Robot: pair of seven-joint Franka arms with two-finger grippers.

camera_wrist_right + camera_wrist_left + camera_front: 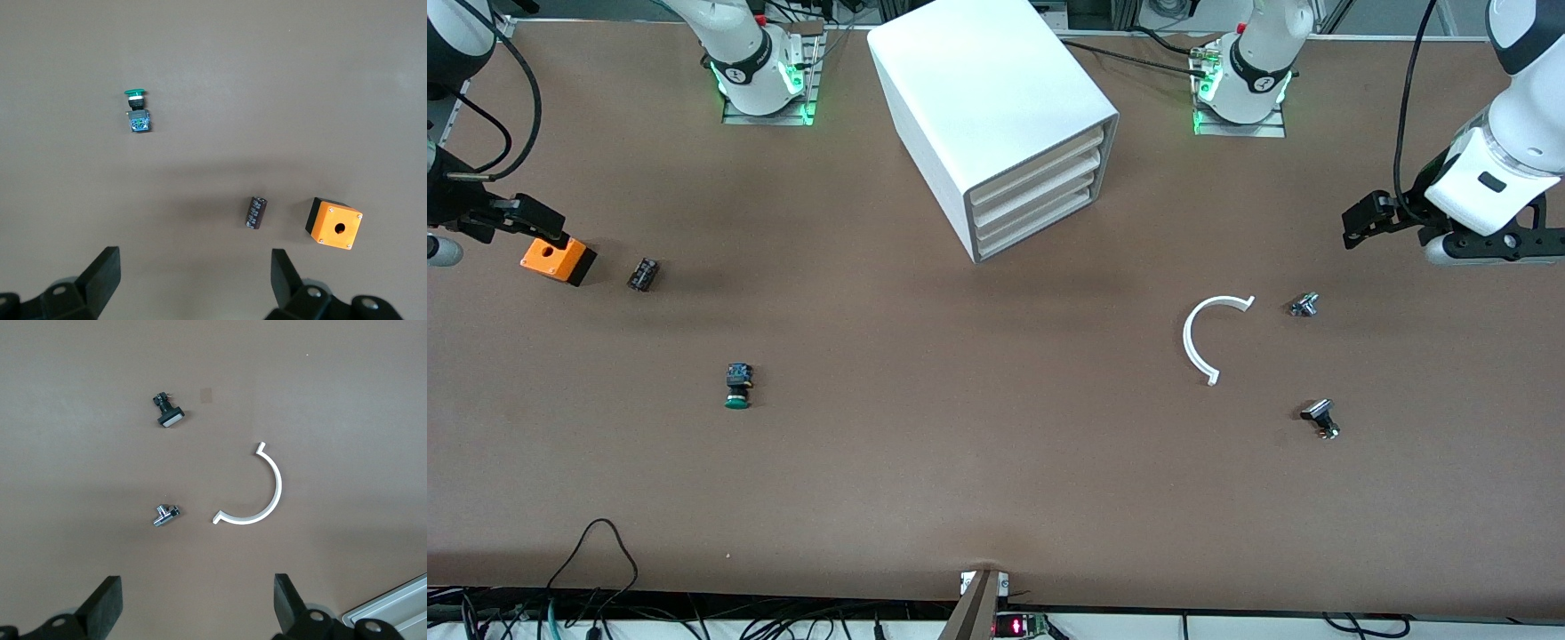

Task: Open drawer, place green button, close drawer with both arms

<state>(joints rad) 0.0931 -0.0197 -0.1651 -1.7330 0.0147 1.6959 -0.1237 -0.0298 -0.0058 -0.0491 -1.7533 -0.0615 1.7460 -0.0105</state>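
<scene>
The left arm's black two-finger tool has its fingers spread wide and holds nothing; it hangs over the brown surface at the left arm's end, touching no object. Under it lie a small silver metal part, a thin white plastic half-ring, and a small black part with a pale flat face, all apart from one another. A corner of the boxy white cabinet shows at the edge of the left wrist view.

The right arm's black two-finger tool is likewise spread wide and empty, hanging over the surface at the right arm's end. Below it sit an orange square box with a round hole in its top and a black base and, just beside it, a small dark cylindrical block.

The small push button with the round dark-green cap, black body and bluish base lies on its side on the surface, nearer the front camera than the dark block and well apart from both tools.

The bottom white plastic drawer of the cabinet's four is pushed in, like the three above it. No readable writing shows on any object.
</scene>
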